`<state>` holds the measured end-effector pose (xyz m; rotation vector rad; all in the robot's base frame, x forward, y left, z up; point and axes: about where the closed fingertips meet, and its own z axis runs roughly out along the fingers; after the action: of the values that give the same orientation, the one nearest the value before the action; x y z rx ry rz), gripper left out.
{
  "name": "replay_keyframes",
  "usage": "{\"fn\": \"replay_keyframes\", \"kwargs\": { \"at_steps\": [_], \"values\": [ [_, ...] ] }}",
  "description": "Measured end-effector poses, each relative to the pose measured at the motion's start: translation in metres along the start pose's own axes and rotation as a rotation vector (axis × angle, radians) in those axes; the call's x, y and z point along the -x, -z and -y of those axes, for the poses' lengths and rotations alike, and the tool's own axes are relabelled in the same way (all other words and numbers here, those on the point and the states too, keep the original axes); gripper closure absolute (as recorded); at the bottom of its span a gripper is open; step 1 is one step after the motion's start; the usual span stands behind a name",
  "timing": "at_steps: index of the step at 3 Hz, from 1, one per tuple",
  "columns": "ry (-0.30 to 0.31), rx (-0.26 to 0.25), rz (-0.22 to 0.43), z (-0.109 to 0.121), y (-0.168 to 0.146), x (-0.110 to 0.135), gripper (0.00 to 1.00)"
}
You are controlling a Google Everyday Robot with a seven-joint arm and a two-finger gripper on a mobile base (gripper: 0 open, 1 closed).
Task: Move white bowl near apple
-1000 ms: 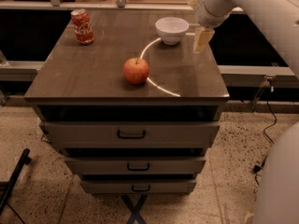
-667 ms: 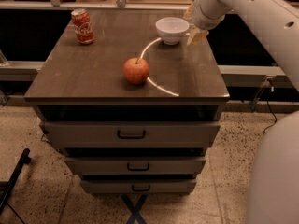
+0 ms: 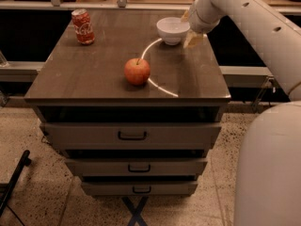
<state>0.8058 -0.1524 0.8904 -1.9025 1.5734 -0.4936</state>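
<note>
So the tool (image 3: 189, 28) has crept left over the last second. Earlier it was hanging a little off to the right of the white bowl (image 3: 171, 28), and now it's right up against the bowl's right side. Whether it's actually touching the rim, I can't tell from this angle. The bowl, the apple (image 3: 137, 71) and the soda can (image 3: 83, 26) haven't budged at all.

The tool looks released, not clenched. Its two tan fingertips (image 3: 193, 39) sit apart, one toward the back of the bowl's right edge and one toward the front, and nothing is gripped between them. The big white arm (image 3: 254, 27) comes in from the upper right and angles down to the bench (image 3: 94, 74).

The white bowl is upright at the back of the bench, right of centre. The apple is closer to the front, roughly mid-bench, stem up, and well apart from the bowl, down and to its left. The red can stands upright in the back left corner, away from both.

There's a thin bright arc (image 3: 164, 89) on the dark benchtop that curves from just under the bowl, past the apple's right side, toward the front edge. Under the top are three drawers (image 3: 131, 135) with dark handles, all pushed in. The robot's white body (image 3: 268, 168) fills the lower right.
</note>
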Motion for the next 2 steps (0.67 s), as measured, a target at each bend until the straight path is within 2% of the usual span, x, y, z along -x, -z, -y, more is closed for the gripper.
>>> {"fn": "replay_keyframes", "kwargs": {
  "at_steps": [1, 2],
  "values": [
    [0.003, -0.002, 0.016, 0.0022, -0.0113, 0.0032, 0.53],
    [0.002, -0.002, 0.03, 0.0028, -0.0185, 0.0061, 0.72]
  ]
}}
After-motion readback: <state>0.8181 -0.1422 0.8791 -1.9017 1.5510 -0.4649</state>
